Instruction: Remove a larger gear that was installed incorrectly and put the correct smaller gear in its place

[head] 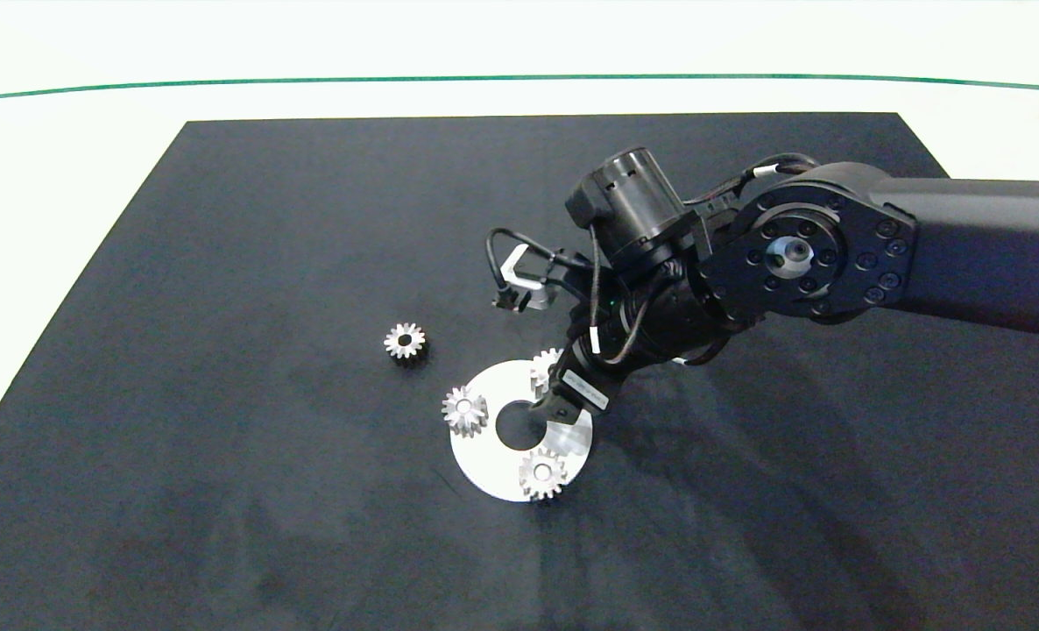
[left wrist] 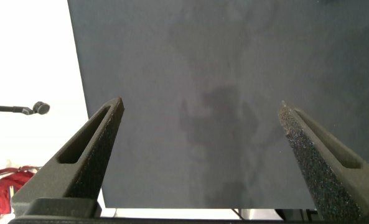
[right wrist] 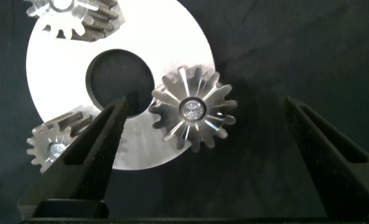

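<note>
Three gears sit on the silver disc (head: pixel 484 469) while the right pincer (right wrist: pixel 203 134), fingers apart, straddles the larger gear (right wrist: pixel 192 109), not yet lifted; the smaller gear (head: pixel 405 341) waits nearby.

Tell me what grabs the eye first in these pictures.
A shiny round plate with a centre hole lies mid-mat, three silver gears on its rim. The right gripper hangs open over one rim gear. A fourth gear sits alone on the black mat, off the plate.

black mat (head: pixel 222 491), silver disc (head: pixel 484 469)
</note>
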Controlling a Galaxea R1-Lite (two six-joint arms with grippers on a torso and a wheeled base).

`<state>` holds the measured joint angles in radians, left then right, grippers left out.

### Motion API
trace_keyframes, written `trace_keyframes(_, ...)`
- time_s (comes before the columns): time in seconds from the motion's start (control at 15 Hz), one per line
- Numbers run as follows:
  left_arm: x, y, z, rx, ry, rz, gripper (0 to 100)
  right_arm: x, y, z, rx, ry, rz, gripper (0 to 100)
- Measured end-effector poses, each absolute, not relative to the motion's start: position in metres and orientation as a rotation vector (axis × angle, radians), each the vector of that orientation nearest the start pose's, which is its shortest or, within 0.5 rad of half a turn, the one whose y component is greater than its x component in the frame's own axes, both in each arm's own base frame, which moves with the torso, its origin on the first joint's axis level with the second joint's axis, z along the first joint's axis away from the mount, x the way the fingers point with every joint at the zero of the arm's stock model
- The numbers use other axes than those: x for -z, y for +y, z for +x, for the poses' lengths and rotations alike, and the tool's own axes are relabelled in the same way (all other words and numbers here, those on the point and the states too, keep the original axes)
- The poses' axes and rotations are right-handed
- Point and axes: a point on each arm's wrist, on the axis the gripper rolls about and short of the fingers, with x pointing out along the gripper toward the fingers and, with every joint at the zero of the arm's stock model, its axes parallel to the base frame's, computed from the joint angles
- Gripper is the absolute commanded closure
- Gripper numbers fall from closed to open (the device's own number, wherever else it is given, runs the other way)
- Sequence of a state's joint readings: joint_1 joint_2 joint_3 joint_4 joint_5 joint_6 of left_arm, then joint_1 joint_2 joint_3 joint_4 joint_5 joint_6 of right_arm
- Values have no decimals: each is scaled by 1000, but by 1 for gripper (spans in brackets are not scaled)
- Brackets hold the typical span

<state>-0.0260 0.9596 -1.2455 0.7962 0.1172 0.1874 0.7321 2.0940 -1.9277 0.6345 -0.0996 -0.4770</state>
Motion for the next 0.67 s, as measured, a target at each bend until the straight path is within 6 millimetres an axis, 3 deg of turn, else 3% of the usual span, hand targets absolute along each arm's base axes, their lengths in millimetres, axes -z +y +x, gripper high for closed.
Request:
trace_keyframes(0.13, -317, 1, 63, -41, 516, 220, 0, -230, 273, 306, -764, 592, -775, 0)
trace_keyframes(0.67, -318, 1, 63, -41, 513, 221, 0, -222, 284, 307, -767, 598, -794, 15)
